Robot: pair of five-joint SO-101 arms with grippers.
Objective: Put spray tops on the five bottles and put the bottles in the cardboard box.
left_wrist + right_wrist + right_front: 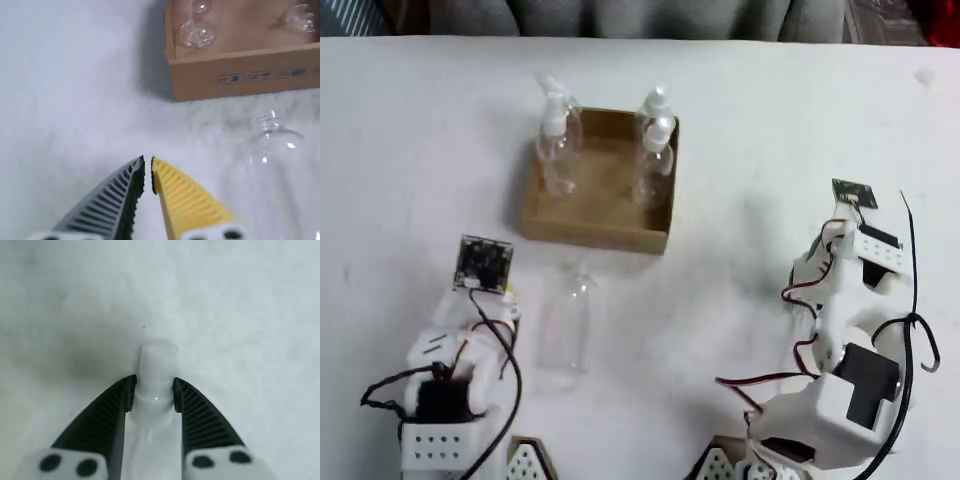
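High view: capped bottles stand in the cardboard box. One uncapped bottle lies on the table at the box's six o'clock.

Left wrist view: the left gripper, jaws all but closed, grips nothing, near the box and the uncapped bottle.

Right wrist view: the right gripper clamps a white spray top over the table.

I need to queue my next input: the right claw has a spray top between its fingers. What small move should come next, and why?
Probably move the left claw across toward the bare bottle lying in front of the cardboard box while the right claw holds still with its spray top. That bottle looks uncapped, while the bottles in the box carry tops.
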